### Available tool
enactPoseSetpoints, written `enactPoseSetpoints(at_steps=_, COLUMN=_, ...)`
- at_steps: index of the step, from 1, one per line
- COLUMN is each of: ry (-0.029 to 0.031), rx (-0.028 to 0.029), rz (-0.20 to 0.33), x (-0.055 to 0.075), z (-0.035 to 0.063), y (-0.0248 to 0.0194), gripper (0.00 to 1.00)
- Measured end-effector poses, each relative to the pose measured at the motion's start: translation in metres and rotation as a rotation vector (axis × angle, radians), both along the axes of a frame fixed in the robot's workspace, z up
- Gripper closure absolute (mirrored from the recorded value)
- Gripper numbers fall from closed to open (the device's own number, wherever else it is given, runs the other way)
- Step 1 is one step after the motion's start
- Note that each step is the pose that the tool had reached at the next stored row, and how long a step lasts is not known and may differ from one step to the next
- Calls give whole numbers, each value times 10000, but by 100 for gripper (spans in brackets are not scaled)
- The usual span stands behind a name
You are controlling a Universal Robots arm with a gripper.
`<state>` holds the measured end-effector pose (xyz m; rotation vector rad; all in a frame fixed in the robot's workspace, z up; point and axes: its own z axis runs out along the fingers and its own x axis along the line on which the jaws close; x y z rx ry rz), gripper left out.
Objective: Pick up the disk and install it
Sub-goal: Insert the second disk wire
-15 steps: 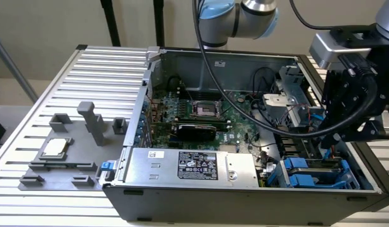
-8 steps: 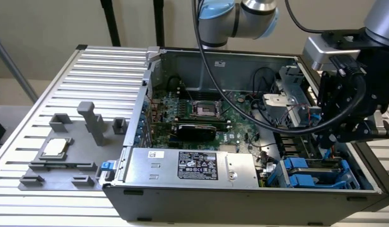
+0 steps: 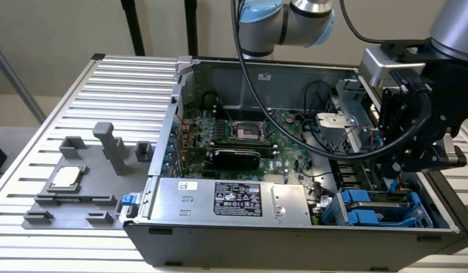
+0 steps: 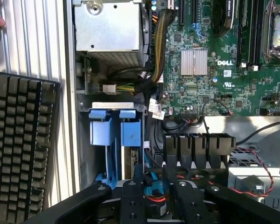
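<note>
disk [image 4: 115,128] in case bay; gripper [image 4: 154,186] partly open above, holding nothing.

Sat open on the slatted table [image 3: 104,74], that computer case [image 3: 294,239]. Motherboard [image 3: 241,136] in the middle, power supply [image 3: 234,199] along the near wall, disk [image 3: 378,207] in the bay at the near corner on the exterior view's right, gripper [image 3: 427,153] just above.

An open computer case [image 3: 294,170] is seen on a ribbed metal table [image 3: 82,125]. Inside it, a green motherboard [image 3: 249,139] is laid flat, and a silver power-supply box [image 3: 234,199] is mounted along the near wall. A grey fixture [image 3: 82,182] carrying a CPU chip [image 3: 67,177] is placed beside the case. A black keyboard [image 4: 21,149] is seen in the wrist view.
</note>
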<state>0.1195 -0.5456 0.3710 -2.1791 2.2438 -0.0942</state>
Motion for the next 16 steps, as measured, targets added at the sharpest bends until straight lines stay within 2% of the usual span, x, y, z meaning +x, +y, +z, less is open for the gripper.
enactPoseSetpoints(at_steps=2, ry=0, rx=-30, rz=0, x=0, z=-10, y=11, gripper=71)
enactPoseSetpoints(at_steps=3, ry=0, rx=-41, rz=0, x=0, z=-15, y=14, gripper=78)
enactPoseSetpoints(at_steps=6, ry=0, rx=-52, rz=-1, x=-2, z=-28, y=17, gripper=84)
enactPoseSetpoints(at_steps=11, ry=0, rx=-54, rz=1, x=-20, z=-52, y=4, gripper=84)
enactPoseSetpoints(at_steps=13, ry=0, rx=-53, rz=1, x=-24, z=-74, y=-30, gripper=84)
enactPoseSetpoints(at_steps=16, ry=0, rx=-52, rz=-1, x=-28, z=-113, y=-133, gripper=84)
